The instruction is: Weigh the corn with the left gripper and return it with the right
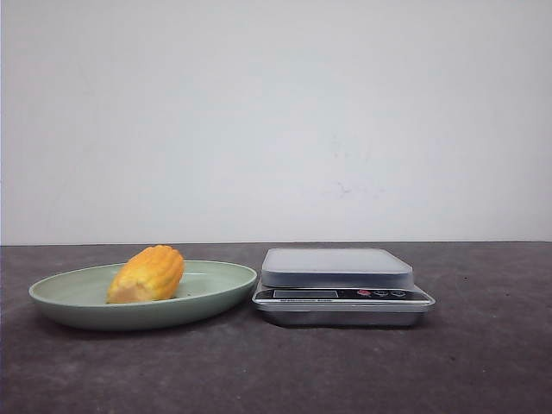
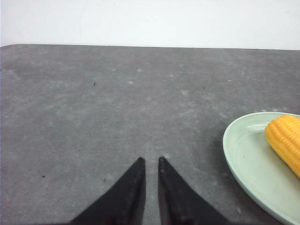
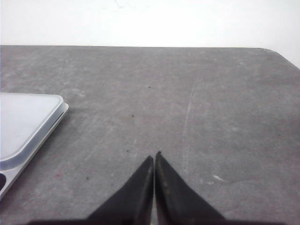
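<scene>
The left gripper (image 2: pixel 151 161) is held low over bare tabletop (image 2: pixel 93 103) with its tips nearly together and nothing between them; the right gripper (image 3: pixel 154 157) is likewise pinched closed and empty, parked beside the scale (image 3: pixel 23 126) — presumably kept clear until the return step. The corn (image 1: pixel 147 273) is seen lying on its side in the green plate (image 1: pixel 60 297), just left of the scale, so weighing is judged not yet begun.

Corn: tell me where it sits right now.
In the front view the corn lies on the green plate at the left of the table, with the scale just to the plate's right; neither gripper touches it.
</scene>
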Controlling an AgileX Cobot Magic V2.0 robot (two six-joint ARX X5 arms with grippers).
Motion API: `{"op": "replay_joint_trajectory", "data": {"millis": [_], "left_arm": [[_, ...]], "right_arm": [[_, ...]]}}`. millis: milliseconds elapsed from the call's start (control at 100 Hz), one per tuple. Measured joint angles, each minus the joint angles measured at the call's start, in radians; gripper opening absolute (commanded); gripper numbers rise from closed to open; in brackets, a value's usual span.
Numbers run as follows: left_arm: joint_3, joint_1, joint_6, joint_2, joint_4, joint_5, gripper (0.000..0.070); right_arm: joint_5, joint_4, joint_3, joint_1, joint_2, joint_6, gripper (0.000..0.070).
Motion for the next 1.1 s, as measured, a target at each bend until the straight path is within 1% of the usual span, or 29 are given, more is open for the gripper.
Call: {"op": "replay_joint_trajectory", "data": {"millis": [690, 860, 1100], "left_arm": [[0.0, 0.0, 0.0, 0.0, 0.0, 0.0, 0.0], [0.0, -0.038, 0.0, 0.0, 0.0, 0.001, 0.0], [0.0, -0.039, 0.0, 0.0, 0.0, 0.0, 0.0]], "right_arm": [[0.0, 0.0, 0.0, 0.0, 0.0, 0.0, 0.0], [0.0, 0.0, 0.0, 0.0, 0.0, 0.0, 0.0], [0.0, 0.0, 0.0, 0.0, 0.0, 0.0, 0.0]]}}
